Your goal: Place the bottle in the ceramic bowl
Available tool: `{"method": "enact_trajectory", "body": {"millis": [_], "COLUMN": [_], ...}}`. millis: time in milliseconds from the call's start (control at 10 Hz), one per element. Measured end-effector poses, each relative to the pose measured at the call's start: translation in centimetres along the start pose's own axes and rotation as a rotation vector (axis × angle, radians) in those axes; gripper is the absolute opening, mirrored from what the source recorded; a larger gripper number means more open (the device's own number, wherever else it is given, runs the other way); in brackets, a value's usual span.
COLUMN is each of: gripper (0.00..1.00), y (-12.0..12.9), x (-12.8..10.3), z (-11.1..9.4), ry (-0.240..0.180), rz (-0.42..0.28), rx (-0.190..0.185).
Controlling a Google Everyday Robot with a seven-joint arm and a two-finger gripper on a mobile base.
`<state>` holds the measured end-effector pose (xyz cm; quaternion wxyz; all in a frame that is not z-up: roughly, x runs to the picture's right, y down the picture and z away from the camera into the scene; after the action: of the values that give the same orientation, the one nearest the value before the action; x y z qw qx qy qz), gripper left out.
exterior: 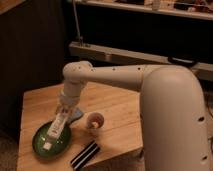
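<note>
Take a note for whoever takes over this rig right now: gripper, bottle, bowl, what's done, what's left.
Gripper: low over the right side of the ceramic bowl.
Bottle: whether it is in the gripper I cannot tell.
Done: whether the bottle has been brought to the bowl I cannot tell either.
Left: confirm whether the bottle rests in the bowl, place it there if not, then lift the arm clear, minding the tan cup to the right.
</note>
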<state>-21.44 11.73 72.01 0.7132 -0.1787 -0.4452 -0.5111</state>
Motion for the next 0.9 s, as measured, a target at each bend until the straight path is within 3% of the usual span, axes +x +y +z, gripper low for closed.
{"method": "enact_trajectory", "body": {"millis": [100, 300, 500, 700, 900], "gripper": [0.38, 0.60, 0.78, 0.80, 0.80], "y": [-0.2, -0.8, -0.8, -0.8, -2.0], "x": [-0.6, -2.0, -2.2, -2.5, -4.3], "z": [0.3, 1.0, 1.1, 1.3, 2.8], "ry": [0.010, 0.040, 0.050, 0.067, 0.114], "rz": [-0.029, -0.097, -0.111, -0.125, -0.177], "rx": [0.019, 0.020, 0.021, 0.005, -0.046]}}
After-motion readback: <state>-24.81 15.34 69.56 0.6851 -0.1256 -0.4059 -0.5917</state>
